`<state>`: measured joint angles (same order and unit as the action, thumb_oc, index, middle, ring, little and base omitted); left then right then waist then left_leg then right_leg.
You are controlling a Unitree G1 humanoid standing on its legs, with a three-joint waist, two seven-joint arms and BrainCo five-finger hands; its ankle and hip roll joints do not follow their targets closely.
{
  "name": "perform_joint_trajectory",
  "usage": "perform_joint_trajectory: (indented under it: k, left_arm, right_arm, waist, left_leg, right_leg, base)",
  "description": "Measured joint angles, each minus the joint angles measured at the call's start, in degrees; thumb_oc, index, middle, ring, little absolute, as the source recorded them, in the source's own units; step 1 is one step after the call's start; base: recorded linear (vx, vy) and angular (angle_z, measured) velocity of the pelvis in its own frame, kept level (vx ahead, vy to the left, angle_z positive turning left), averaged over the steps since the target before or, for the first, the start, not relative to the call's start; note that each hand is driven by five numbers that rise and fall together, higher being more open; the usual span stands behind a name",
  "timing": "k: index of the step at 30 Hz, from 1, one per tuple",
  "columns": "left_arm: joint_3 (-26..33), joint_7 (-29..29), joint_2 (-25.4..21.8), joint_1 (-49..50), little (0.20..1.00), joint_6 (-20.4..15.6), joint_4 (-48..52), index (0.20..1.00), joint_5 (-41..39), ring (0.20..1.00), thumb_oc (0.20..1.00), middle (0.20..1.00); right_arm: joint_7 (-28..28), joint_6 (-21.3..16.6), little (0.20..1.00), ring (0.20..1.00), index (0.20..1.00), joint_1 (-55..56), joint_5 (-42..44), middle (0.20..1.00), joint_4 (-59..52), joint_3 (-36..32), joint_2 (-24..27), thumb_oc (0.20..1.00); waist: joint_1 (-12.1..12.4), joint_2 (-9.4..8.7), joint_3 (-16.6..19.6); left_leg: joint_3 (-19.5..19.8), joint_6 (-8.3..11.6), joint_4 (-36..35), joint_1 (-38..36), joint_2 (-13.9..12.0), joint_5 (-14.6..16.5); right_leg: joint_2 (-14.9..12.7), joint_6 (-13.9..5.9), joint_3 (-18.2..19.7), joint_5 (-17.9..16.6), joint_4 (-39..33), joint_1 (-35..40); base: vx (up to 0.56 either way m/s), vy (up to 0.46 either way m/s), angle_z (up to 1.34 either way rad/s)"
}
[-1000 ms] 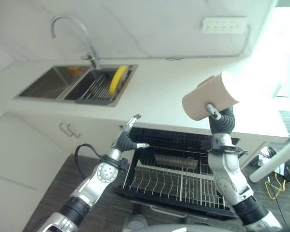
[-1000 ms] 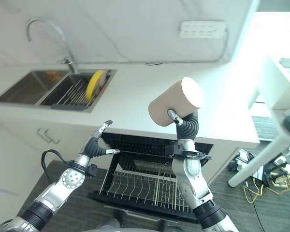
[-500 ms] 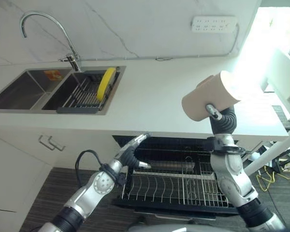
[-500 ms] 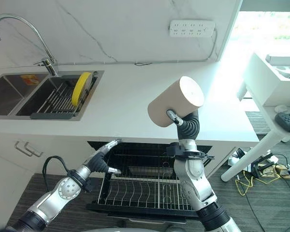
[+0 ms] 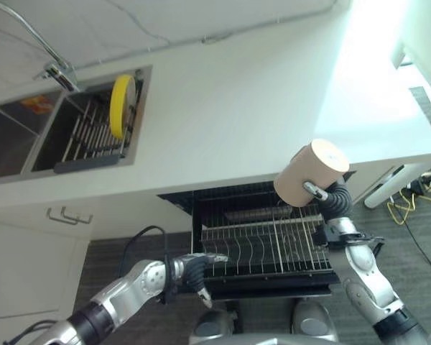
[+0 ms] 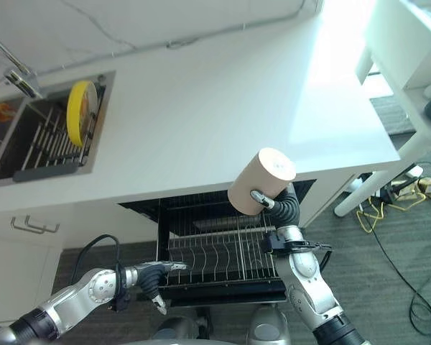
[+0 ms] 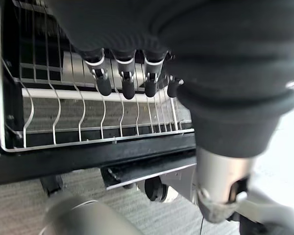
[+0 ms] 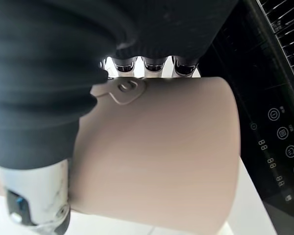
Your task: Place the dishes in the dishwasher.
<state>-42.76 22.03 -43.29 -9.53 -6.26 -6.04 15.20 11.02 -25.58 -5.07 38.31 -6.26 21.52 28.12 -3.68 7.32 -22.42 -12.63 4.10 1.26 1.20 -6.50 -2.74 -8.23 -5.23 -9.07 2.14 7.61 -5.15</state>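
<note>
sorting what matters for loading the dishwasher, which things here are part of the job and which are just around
Part of the job:
beige cup held in right hand
dishwasher rack, pulled out
yellow plate in sink rack
left hand by the rack

Just around:
faucet
countertop
floor cables

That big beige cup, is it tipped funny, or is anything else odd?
Yes. The beige cylindrical cup lies tilted in the right hand, flat end up, above the pulled-out black dishwasher rack. Nothing has spilled or broken. The left hand is at the rack's front edge, and a yellow plate stands in the sink rack.
</note>
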Motion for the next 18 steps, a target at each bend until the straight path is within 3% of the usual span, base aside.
perform_joint_trajectory:
  k: [5,18]
  left_arm:
    - [-0.56,-2.09,1.56,-6.57,1.0,2.32,-0.41,1.0,0.4,1.0,1.0,1.0]
    - [-2.13,-9.4,5.59,-7.1,1.0,6.83,-4.7,1.0,8.62,1.0,1.0,1.0]
  right_arm:
    - [0.95,-3.9,0.2,0.2,0.2,-5.33,-0.08,0.2,-2.06,-0.37,-0.34,0.2]
    - [3.11,-8.77,0.2,0.2,0.2,-5.78,-4.27,0.2,-1.08,0.42,-1.23,0.2]
  waist:
    - [-0.72,-0.34,-5.84]
    - [-0.43,-1.2,-6.37]
  left_leg:
    - [0.69,-0.34,-0.65,3.12,0.08,-0.2]
    - [0.65,-0.64,-1.33,5.4,0.12,-0.73]
  right_leg:
    - [0.18,-0.29,0.5,-2.52,-0.24,-3.3]
    - [0.71,-0.28,0.09,-6.11,-5.83,-3.29]
  base:
    - [-0.12,-0.04,-0.05]
    - [-0.05,-0.022,-0.01]
